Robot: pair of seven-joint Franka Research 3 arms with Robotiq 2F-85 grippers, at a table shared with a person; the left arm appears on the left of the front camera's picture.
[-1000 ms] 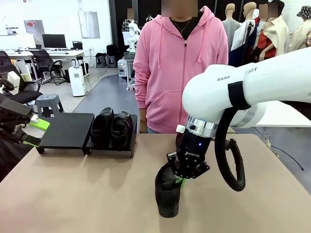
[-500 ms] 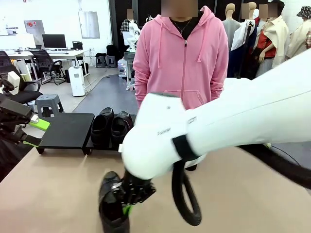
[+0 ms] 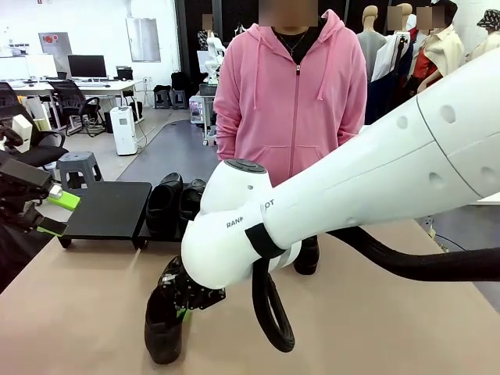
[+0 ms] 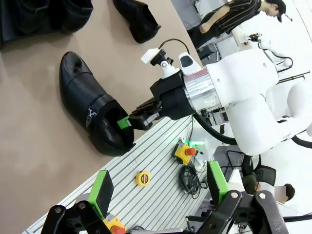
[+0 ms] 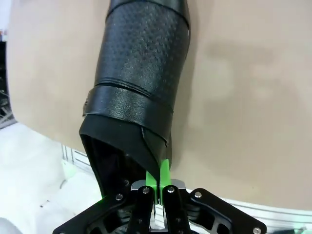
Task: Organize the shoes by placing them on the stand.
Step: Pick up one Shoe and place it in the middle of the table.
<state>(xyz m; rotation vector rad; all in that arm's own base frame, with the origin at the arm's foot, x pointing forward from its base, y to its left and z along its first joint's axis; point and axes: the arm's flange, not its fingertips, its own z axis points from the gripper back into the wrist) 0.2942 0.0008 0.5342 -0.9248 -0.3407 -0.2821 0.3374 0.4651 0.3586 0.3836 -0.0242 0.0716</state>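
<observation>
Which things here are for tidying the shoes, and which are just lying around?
For the job:
held shoe in the right pincer
two shoes on the stand
loose shoe on the table

Just lying about:
yellow tape measure
red button
grey stool

We saw a glossy black shoe [image 5: 141, 63] with a pebbled band, a matte black stand [image 3: 109, 207], a tan worktop [image 3: 406, 312], green pads [image 4: 103, 189] and a pink hoodie [image 3: 293, 109].
</observation>
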